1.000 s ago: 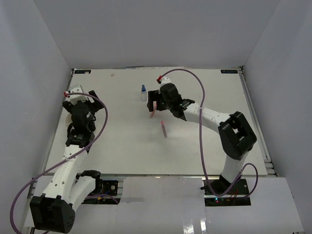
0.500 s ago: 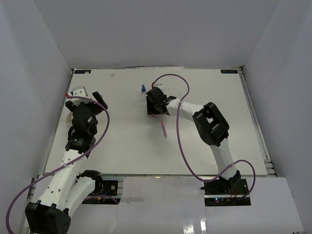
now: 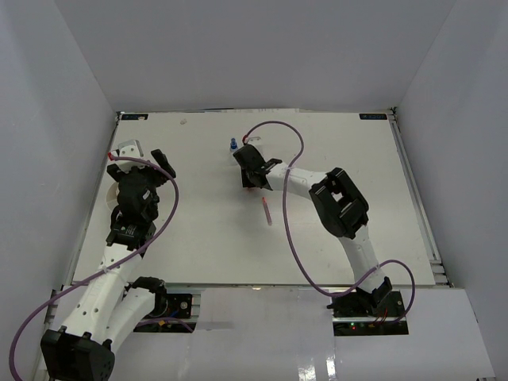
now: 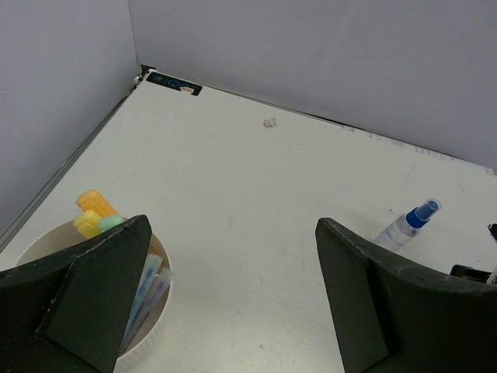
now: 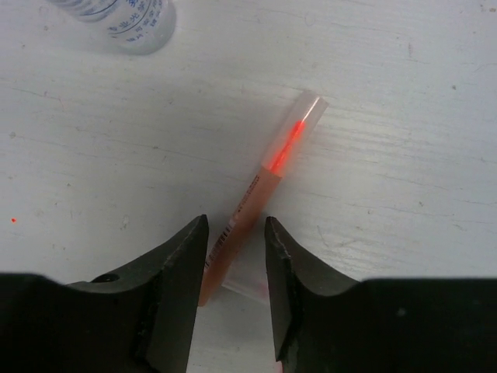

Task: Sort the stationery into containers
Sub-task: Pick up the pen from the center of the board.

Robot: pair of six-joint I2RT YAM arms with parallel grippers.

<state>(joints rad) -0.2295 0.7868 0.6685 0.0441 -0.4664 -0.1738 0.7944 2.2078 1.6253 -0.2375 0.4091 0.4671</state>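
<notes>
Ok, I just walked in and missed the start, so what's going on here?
The right gripper is down on a reddish pen beside the spray bottle, jaws narrow on either side of it; a firm grip isn't clear. The left gripper hangs open over the white dish, which already holds several highlighters. A second pen lies loose nearby.

pen (image 5: 268,175): translucent orange plastic, glossy | bottle (image 5: 124,17): clear plastic, printed label | dish (image 4: 31,237): white plastic | table (image 5: 404,101): white, matt, finely scratched | fingers (image 5: 175,280): black plastic, matt
</notes>
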